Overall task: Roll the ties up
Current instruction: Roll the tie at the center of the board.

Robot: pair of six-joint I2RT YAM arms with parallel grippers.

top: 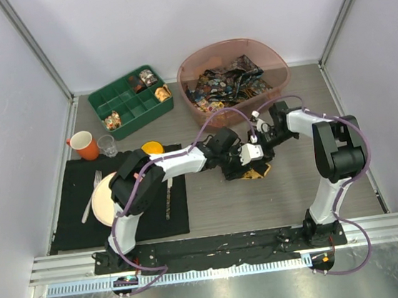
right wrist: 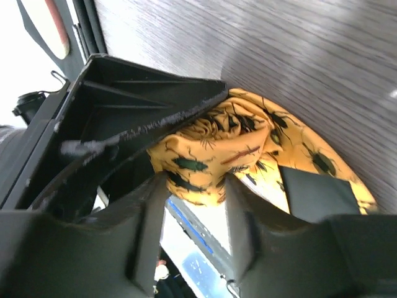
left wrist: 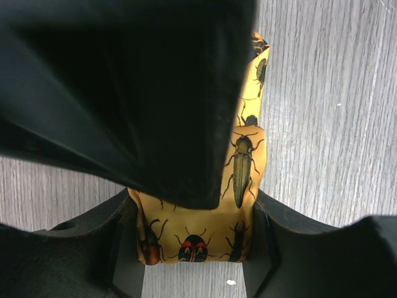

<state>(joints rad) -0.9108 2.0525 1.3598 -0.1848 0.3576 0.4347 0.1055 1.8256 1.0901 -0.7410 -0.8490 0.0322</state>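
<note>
The yellow tie (left wrist: 243, 162) is clamped between the left fingers (left wrist: 263, 242) and, seemingly, pinched by the right fingers (right wrist: 146, 223). The roll is best wound tight, edges aligned, on the tabletop (left wrist: 322, 124).

From above, the yellow beetle-print tie (top: 253, 174) shows only a corner. In the left wrist view a dark blurred shape (left wrist: 124, 81) hides its upper left. The dark ties (top: 228, 84) carry prints too small to read.
</note>
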